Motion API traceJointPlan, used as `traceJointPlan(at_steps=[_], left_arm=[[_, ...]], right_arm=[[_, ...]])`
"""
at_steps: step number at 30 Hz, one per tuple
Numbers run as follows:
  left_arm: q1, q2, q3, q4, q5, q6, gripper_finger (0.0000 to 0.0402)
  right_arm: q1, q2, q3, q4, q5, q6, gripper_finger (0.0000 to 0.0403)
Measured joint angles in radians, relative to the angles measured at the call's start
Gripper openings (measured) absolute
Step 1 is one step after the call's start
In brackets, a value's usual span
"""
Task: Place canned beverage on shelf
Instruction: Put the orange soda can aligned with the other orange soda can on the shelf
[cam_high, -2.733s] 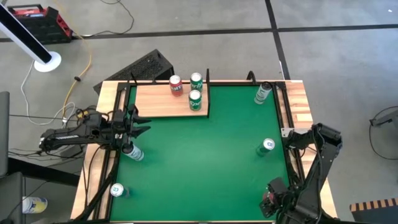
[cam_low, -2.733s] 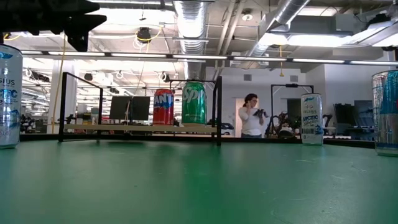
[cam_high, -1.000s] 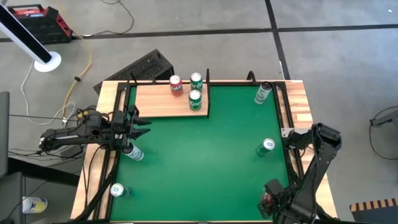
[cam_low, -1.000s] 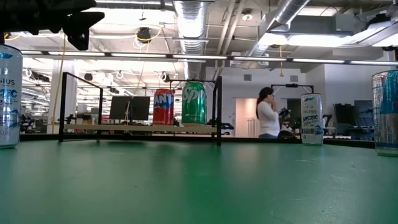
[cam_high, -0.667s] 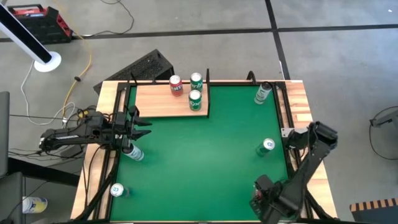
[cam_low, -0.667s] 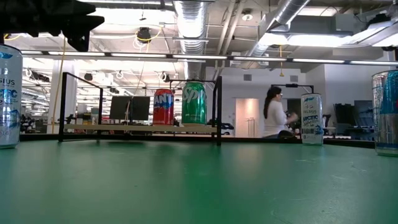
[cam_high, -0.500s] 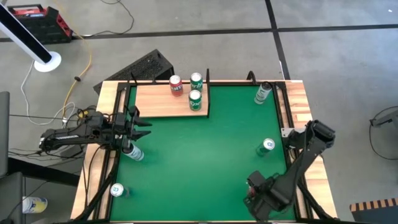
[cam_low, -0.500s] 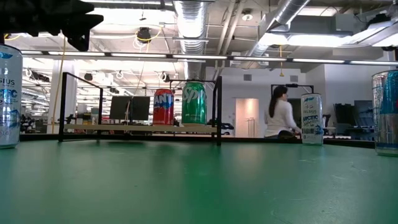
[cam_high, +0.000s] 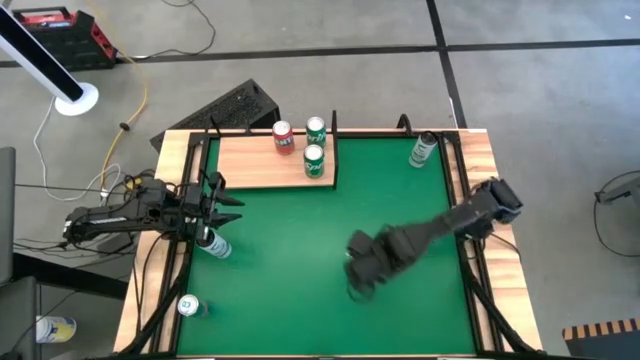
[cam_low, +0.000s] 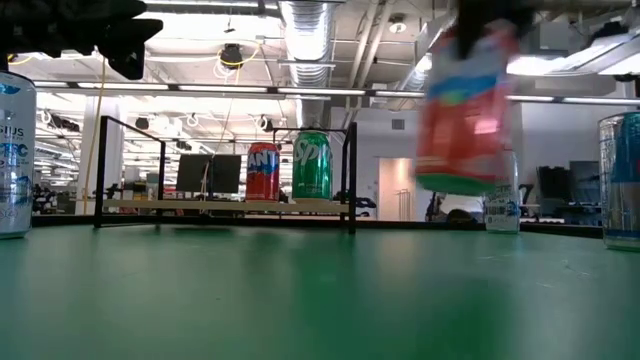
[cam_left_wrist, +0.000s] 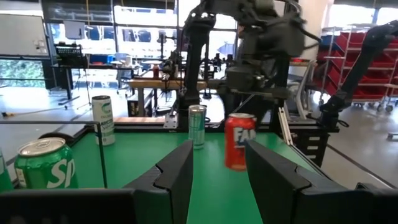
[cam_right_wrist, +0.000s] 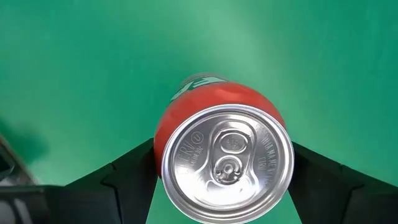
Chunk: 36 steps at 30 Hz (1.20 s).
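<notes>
While clamped in the right end effector (cam_right_wrist: 224, 186), red can (cam_right_wrist: 222, 149) upright, top up, off the table.

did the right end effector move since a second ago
Yes. The right end effector, shut on a red can, swung from the table's near right corner toward mid-table, nearer the shelf.

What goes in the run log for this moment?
right gripper: shut on red aluminium soda can, above green table | left gripper: open, empty, left edge | light-wood shelf: three cans
</notes>
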Motion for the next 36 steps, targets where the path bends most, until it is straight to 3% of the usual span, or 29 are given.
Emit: traceJointPlan(at_steps=[9, 15, 22, 36], left_arm=[[0.000, 0.000, 0.000, 0.000, -0.025, -0.056, 0.0130], [0.000, 0.008, 0.000, -0.016, -0.060, -0.115, 0.0130], [0.000, 0.114, 0.000, -0.001, -0.059, -0.151, 0.0130], [0.000, 0.420, 0.000, 0.262, -0.049, -0.073, 0.0158]], right_arm=[[-0.251, 0.000, 0.000, 0.189, -0.005, -0.456, 0.0321], [-0.354, 0.017, 0.001, 0.283, -0.113, -0.616, 0.0321], [-0.400, 0.113, 0.000, 0.293, -0.238, -0.740, 0.0321], [-0.411, 0.141, 0.002, 0.274, -0.262, -0.797, 0.0332]])
